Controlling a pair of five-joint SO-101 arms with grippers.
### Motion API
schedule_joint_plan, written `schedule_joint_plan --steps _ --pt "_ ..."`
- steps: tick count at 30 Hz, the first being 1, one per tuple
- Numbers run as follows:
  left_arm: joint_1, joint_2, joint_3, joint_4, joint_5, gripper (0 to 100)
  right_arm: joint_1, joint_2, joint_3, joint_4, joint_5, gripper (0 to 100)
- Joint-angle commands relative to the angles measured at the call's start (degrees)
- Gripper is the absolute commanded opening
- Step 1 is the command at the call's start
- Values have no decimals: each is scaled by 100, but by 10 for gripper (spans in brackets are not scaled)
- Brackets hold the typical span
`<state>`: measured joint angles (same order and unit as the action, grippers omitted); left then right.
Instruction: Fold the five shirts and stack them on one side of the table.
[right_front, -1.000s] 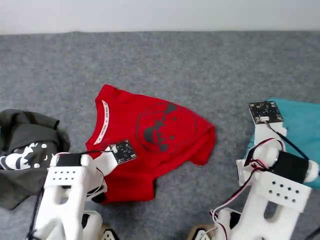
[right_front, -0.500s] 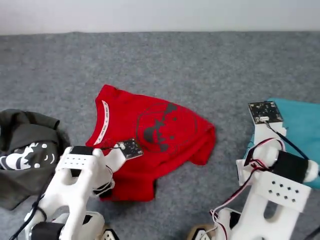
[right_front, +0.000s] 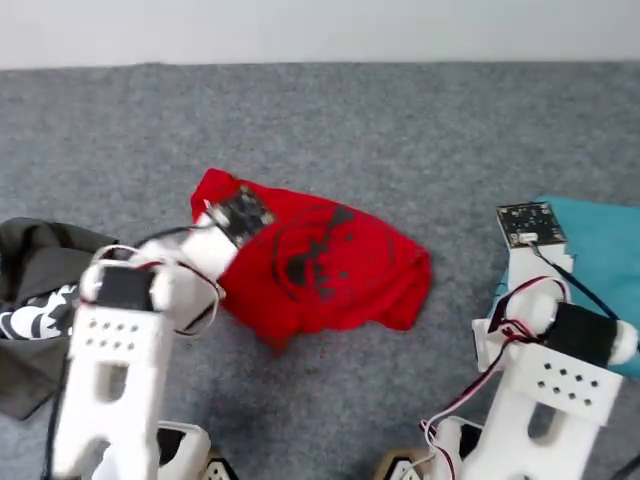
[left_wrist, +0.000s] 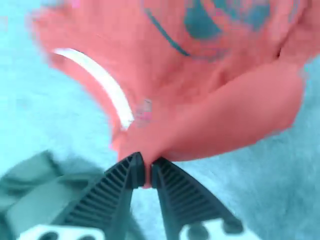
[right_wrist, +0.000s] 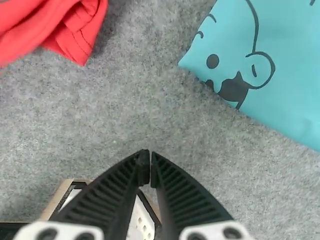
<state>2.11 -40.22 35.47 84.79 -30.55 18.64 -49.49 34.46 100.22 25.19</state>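
The left arm (right_front: 118, 330) reaches from the near left edge of the grey felt-covered table (right_front: 400, 130) to the collar end of the red cotton T-shirt with a dark round print (right_front: 330, 262). The shirt lies crumpled near the middle of the table. In the left wrist view the left jaws are clamped on a thin pinch of the red T-shirt (left_wrist: 210, 100), held right at their tips. The cloth fans out from that pinch, away from the arm. The white neck band (left_wrist: 97, 82) runs just beside the pinch, and the dark print lies farther off. A broad rounded fold of red cloth bulges next to the pinch. From above, the side of the shirt nearest the left arm is drawn in and bunched, while the rest spreads on the felt.

A dark grey-green shirt with a white print (right_front: 40, 300) lies heaped at the table's left edge, beside the left arm and apart from the red one. The dark grey-green shirt (left_wrist: 30, 192) also shows next to the left jaws.

The right arm (right_front: 545, 355) stands at the near right. The right jaws are pressed together with nothing between them, poised over bare felt. They sit between a folded corner of the red T-shirt (right_wrist: 55, 22) and the edge of a flat teal shirt with a dark cartoon print (right_wrist: 270, 60), touching neither. The teal shirt (right_front: 600, 250) lies at the table's right edge, partly behind the right arm.
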Motion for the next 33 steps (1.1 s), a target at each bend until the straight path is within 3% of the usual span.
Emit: schedule_joint_plan --steps 1,8,12,20,26,33 --pt "-360 -352 -875 396 352 5 -75 -66 -44 -198 -44 9" --pt "-2207 -44 -1552 440 360 5 -1165 110 -26 -497 -79 9" --pt "-2822 220 -1596 431 352 5 -1815 734 -70 -743 -88 9" --pt "-2989 730 -1560 264 387 5 -3319 2035 -659 -822 -88 20" --pt "-3068 1495 -1587 18 1020 5 -4523 2914 -1055 -708 -88 109" --pt "-3095 1688 -1587 18 1231 5 -4690 4233 -1284 -1851 -9 38"
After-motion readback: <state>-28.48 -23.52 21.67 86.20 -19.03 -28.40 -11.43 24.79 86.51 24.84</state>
